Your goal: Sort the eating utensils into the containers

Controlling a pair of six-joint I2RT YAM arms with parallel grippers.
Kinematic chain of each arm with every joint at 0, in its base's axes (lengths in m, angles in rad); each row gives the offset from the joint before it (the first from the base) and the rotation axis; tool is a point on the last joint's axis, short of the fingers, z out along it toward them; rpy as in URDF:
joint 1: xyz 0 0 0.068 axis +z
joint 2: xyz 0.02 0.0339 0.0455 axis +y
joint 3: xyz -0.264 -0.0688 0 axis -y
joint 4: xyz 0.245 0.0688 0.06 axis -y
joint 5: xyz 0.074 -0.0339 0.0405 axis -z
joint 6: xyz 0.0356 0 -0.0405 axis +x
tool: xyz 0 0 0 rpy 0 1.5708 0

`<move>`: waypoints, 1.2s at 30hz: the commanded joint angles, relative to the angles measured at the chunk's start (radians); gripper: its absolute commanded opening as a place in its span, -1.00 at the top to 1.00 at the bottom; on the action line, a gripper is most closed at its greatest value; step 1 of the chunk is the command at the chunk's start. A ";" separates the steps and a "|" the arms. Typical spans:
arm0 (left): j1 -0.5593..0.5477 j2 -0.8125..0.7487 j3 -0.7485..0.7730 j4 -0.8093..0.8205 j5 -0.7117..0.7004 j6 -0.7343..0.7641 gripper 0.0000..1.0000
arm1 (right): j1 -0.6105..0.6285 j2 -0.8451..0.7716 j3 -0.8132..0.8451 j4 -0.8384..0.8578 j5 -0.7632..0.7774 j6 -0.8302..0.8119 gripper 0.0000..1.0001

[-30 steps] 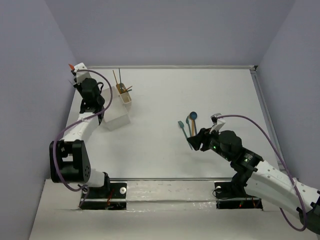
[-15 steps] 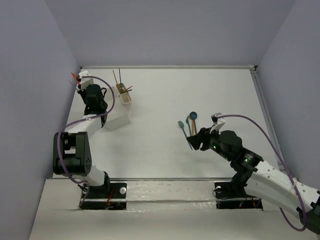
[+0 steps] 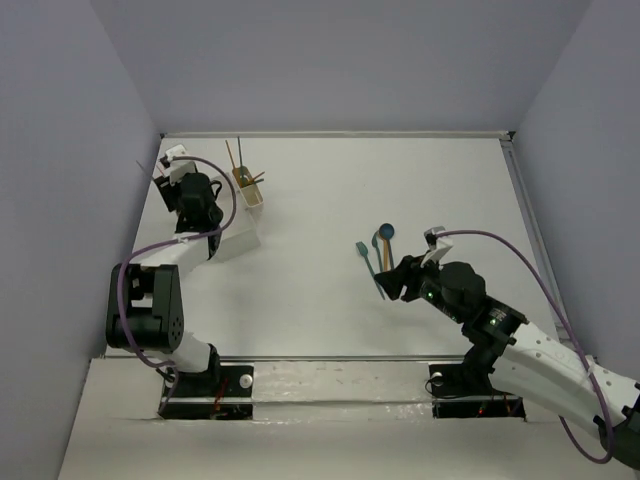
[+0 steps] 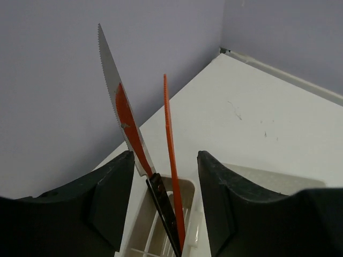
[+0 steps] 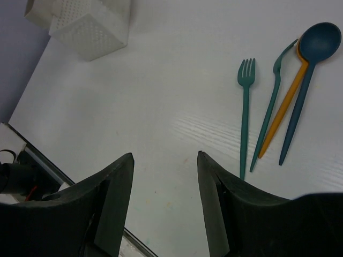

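Right wrist: fork (image 5: 246,115) beyond tool (image 5: 163,160)

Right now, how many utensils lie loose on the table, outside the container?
4, before the right gripper: a teal fork alone, then a second teal piece, an orange piece and a dark teal spoon close together. The spoon's bowl hides the orange piece's head.

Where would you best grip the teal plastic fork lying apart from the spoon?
Probably mid-handle on the teal plastic fork, from straight above, closing across its thin handle: it lies flat on the white table, clear of the dark teal round-bowled spoon.
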 commanded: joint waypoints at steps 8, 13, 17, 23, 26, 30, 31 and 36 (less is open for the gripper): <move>-0.071 -0.228 0.082 -0.083 0.049 -0.075 -0.56 | -0.001 0.077 0.108 -0.163 0.124 0.033 -0.13; -0.166 -0.388 0.206 -0.258 0.165 -0.196 -0.75 | -0.001 0.236 0.180 -0.206 0.160 0.023 -0.12; -0.208 -0.561 0.252 -0.460 0.357 -0.309 -0.87 | -0.010 0.366 0.265 -0.232 0.169 -0.012 -0.03; -0.208 -0.785 0.241 -0.761 0.615 -0.367 -0.98 | -0.073 0.578 0.394 -0.255 0.099 -0.078 0.12; -0.208 -0.876 0.179 -0.867 0.684 -0.359 -0.98 | -0.097 0.653 0.461 -0.279 0.057 -0.108 0.13; -0.208 -1.058 0.093 -0.973 0.703 -0.341 -0.98 | -0.117 0.762 0.529 -0.312 0.020 -0.144 0.14; -0.208 -1.080 0.080 -0.984 0.700 -0.334 -0.98 | -0.127 0.785 0.540 -0.318 0.016 -0.156 0.14; -0.208 -1.172 0.005 -0.991 0.692 -0.316 -0.98 | -0.127 0.942 0.618 -0.345 0.002 -0.174 0.15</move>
